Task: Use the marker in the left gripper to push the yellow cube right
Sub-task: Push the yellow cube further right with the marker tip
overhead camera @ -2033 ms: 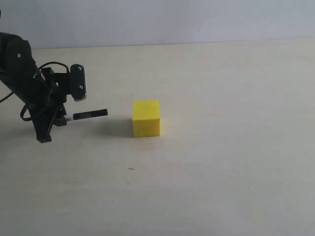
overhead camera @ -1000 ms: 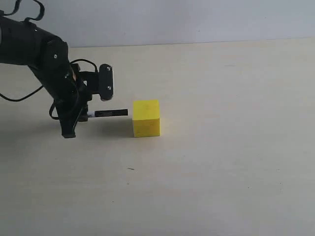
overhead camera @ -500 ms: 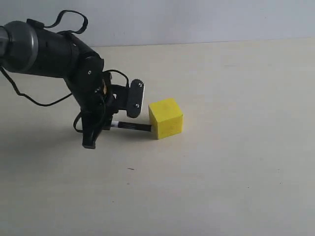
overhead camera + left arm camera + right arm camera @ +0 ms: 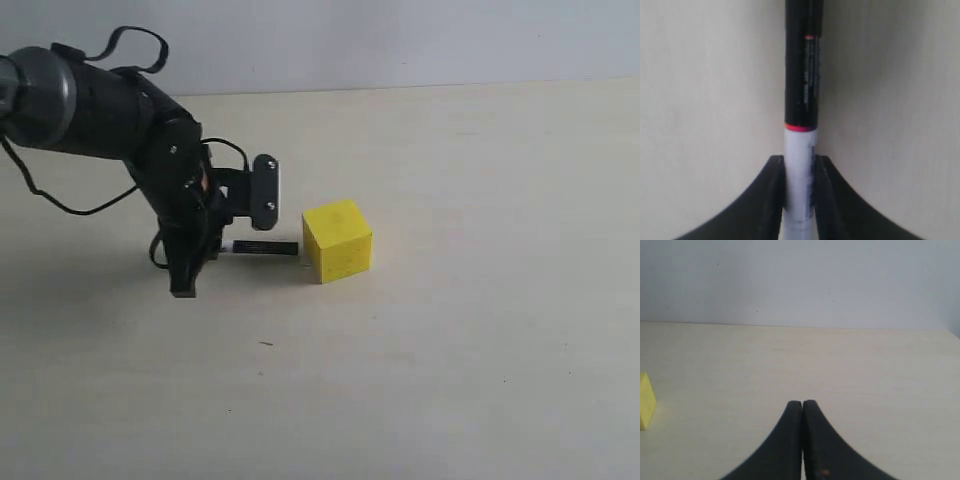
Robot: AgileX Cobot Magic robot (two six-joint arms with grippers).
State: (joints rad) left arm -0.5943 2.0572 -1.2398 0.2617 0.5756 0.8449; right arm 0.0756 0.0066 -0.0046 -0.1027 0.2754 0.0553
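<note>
Exterior view gives you what neither wrist camera does: the left gripper (image 4: pixel 215 246), the marker (image 4: pixel 265 247) and the yellow cube (image 4: pixel 338 240) all together on the desk (image 4: pixel 450 350). The cube sits near the middle of the desk, turned so that a corner faces you. The marker lies level, low over the desk, with its black end pointing right at the cube's left face. That end is just beside the cube, but you cannot tell from here whether it touches. Left wrist view shows you the grip itself. The left gripper (image 4: pixel 799 167) has its fingers (image 4: pixel 771 192) clamped on the white barrel of the marker (image 4: pixel 801 100), just behind a thin red ring where the black part begins. The print on the barrel is too blurred to read, and the marker's far end is cut off by the frame edge. Right wrist view shows the right gripper (image 4: pixel 802 407) with its fingers pressed together, nothing between them, over bare desk (image 4: pixel 865 390) before a pale wall (image 4: pixel 790 280). Only a sliver of the yellow cube (image 4: pixel 645 400) shows there, cut by the frame edge.
</note>
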